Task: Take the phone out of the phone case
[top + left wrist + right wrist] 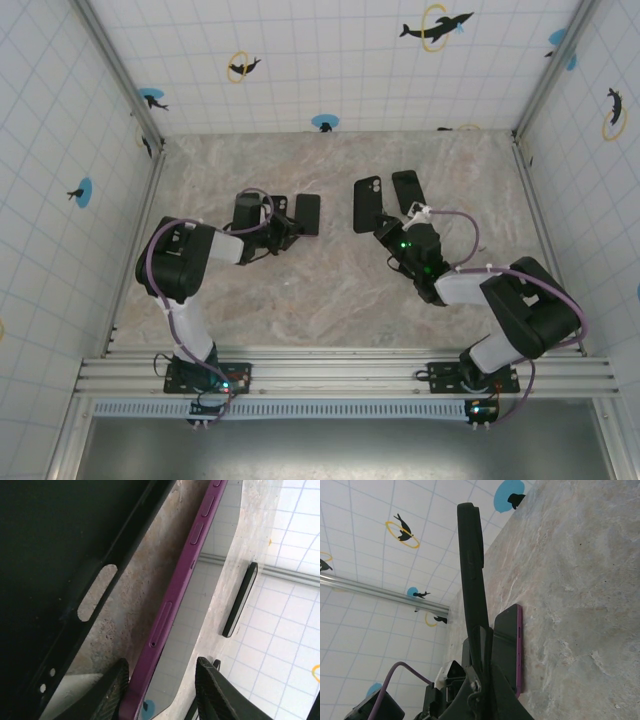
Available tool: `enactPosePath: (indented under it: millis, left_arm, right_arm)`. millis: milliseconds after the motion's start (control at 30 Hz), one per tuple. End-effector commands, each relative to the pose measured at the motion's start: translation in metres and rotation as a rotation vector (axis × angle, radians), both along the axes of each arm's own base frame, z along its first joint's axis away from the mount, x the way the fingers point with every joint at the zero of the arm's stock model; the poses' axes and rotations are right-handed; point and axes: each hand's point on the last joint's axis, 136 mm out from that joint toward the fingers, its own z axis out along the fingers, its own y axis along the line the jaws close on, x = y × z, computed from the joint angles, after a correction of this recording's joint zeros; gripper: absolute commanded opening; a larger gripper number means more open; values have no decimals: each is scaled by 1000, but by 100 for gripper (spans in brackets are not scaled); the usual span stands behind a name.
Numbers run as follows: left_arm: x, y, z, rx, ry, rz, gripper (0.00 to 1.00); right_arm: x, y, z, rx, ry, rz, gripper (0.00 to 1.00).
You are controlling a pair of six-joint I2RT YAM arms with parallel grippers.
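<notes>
The phone (307,213) lies flat on the bench (330,290), left of centre, out of its phone case (368,203), which the right pincer (384,229) clamps in the air at centre. The left pincer (161,695) stands parted around the phone's purple edge. The extraction looks done; what's left is backing off.

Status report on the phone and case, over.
Left hand open, astride purple phone. Right hand shut on black case, phone out of it. Second dark slab beside case, not blocking.
</notes>
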Motion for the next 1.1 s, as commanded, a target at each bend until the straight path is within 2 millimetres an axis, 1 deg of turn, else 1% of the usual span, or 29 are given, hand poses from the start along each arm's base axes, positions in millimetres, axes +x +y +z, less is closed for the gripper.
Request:
enactPosePath:
  millis: [0,100,300,533,667,733,833,967,1067]
  left_arm:
    - [-2,5,-8,32,5,-9,42]
    - [-5,6,-9,27,15,-5,46]
    - [-12,12,-12,80,26,-7,52]
    - [-18,17,-9,117,25,-22,56]
    - [-21,16,-7,117,24,-31,58]
    - [-21,16,-3,122,16,-34,58]
    - [-20,19,1,149,10,-42,63]
    - [-17,20,15,138,-10,-44,64]
    - [-19,20,25,147,-22,-57,65]
  right_arm:
    - [4,3,1,-27,-17,6,0]
    - [4,2,-3,-36,-7,8,0]
    - [4,1,-6,-69,1,13,0]
    - [5,7,-14,-94,20,34,0]
    - [6,13,-20,-109,34,53,0]
    - [7,17,-23,-109,41,58,0]
    - [12,24,-27,-111,52,56,0]
    - [19,32,-37,-115,73,44,0]
    - [25,38,-45,-115,87,35,1]
